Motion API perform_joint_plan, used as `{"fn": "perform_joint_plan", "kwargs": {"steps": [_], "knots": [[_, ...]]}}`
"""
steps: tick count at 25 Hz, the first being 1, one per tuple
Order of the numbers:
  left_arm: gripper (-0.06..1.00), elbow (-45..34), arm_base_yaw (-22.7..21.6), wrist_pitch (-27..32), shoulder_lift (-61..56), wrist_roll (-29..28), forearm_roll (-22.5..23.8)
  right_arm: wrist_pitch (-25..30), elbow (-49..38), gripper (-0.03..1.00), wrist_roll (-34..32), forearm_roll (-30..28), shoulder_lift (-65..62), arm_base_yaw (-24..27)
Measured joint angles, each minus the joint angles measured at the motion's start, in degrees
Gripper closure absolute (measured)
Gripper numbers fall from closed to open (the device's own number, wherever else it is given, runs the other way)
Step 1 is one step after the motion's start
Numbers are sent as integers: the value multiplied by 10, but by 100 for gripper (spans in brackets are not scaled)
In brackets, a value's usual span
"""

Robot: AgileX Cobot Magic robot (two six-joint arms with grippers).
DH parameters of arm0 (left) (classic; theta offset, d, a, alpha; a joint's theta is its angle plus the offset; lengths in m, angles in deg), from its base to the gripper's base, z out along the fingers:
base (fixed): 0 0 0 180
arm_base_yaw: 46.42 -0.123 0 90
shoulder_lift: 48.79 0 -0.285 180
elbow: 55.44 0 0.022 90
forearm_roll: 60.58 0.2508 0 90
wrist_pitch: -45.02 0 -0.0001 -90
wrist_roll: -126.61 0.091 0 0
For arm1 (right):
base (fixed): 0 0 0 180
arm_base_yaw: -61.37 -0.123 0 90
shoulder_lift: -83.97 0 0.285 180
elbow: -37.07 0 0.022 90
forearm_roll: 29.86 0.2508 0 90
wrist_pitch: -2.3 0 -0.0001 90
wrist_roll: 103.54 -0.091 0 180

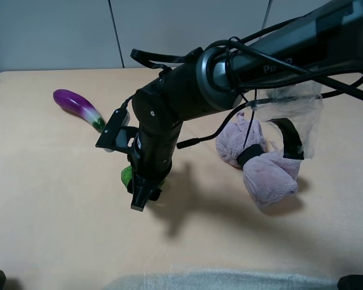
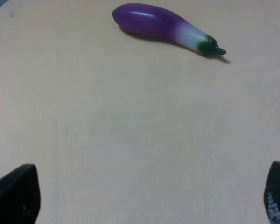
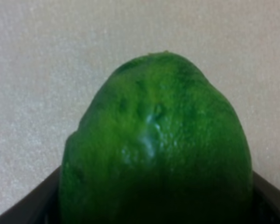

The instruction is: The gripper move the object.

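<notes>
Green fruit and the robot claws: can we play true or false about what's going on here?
1. The right gripper is closed around the green fruit. True.
2. The left gripper is holding the purple eggplant. False: its fingers stand wide open with nothing between them, and the eggplant lies on the table away from it.
3. The eggplant lies apart from the green fruit. True.
4. In the high view, the pink fluffy thing sits to the left of the eggplant. False: it is on the right side, past the black arm.
</notes>
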Motion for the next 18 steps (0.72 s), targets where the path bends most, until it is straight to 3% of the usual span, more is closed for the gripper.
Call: {"fn": "perform_joint_plan", "kwargs": {"steps": [18], "knots": [[-1, 0, 0, 0, 0, 0, 0, 46, 9, 49, -8, 0, -29, 0]]}}
